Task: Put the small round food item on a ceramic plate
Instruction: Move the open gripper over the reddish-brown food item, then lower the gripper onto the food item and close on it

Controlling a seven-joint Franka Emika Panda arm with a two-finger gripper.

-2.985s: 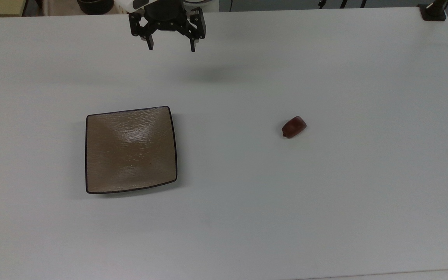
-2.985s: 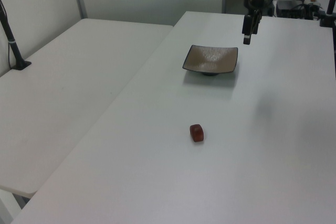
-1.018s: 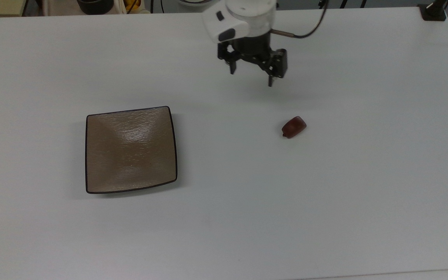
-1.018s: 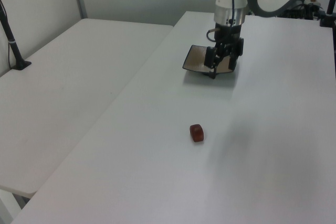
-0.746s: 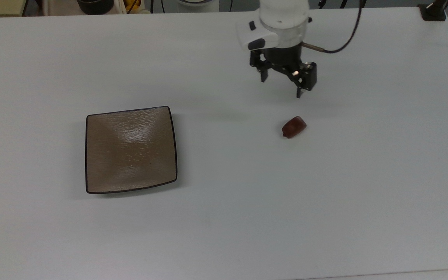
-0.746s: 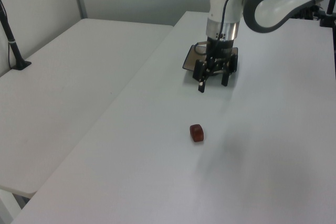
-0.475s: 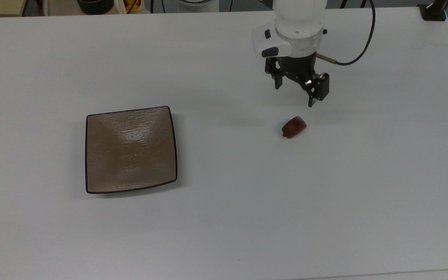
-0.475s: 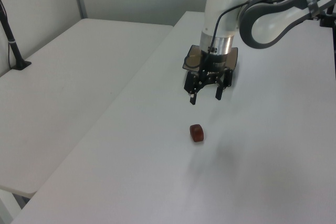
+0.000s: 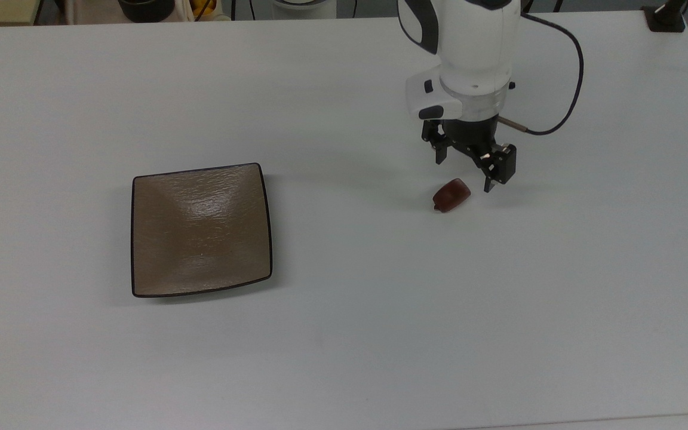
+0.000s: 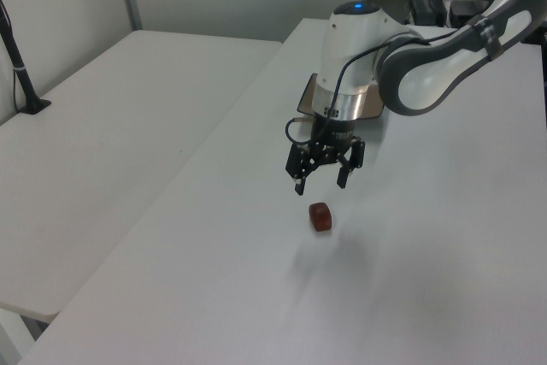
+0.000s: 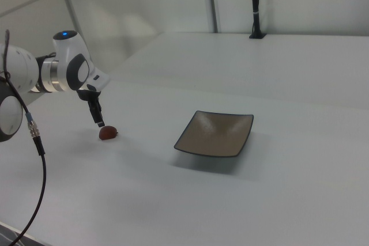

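The small round food item (image 9: 451, 194), a glossy reddish-brown lump, lies on the white table to the top view's right of centre. My gripper (image 9: 463, 174) hangs open just above it, slightly toward the top view's upper right, fingers pointing down. The left view has the gripper (image 10: 320, 186) a short way above the food item (image 10: 320, 216), not touching it. From the right view, the gripper (image 11: 99, 122) is at the lump (image 11: 108, 133). The square tan ceramic plate (image 9: 200, 230) rests bare on the top view's left; my arm partly hides the plate (image 10: 304, 103) in the left view.
A black cable (image 9: 565, 113) loops from my wrist. A black clamp post (image 9: 666, 18) stands at the top view's upper right corner. A second white table (image 10: 102, 143) adjoins on the left view's left. Bare tabletop separates food item and plate (image 11: 216, 133).
My gripper has travelled from the top view's upper edge, above the plate's side, rightward and down to hover over the food item. It stays open. Plate and food item have not moved.
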